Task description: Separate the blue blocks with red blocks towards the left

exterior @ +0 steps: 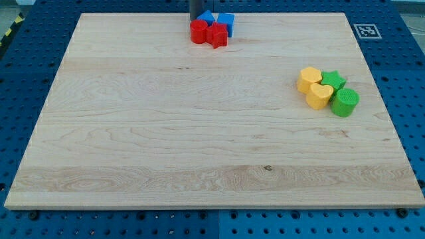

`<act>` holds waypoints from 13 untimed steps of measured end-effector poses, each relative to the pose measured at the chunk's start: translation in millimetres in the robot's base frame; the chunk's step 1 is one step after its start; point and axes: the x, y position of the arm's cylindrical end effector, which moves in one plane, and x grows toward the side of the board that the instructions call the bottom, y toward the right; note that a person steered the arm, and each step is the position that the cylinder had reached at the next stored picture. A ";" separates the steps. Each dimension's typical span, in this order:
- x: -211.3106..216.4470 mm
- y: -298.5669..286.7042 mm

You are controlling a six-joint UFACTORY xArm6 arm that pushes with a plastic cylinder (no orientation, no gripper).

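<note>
Near the view's top centre, two red and two blue blocks sit bunched together on the wooden board. A red cylinder is on the left, with a red star-shaped block touching it on the right. Behind them are a blue block and a blue cube. My rod comes down at the view's top edge; my tip is right behind the red cylinder, next to the left blue block.
On the view's right sit two yellow blocks, a green star and a green cylinder, all touching. The board lies on a blue perforated table; a fiducial tag is at its top right.
</note>
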 end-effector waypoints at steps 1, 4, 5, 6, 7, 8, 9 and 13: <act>-1.4 0.0; -5.6 105.9; 16.8 144.7; 59.9 147.1; 70.7 144.4; 55.0 135.6; 34.6 125.4; 11.6 70.5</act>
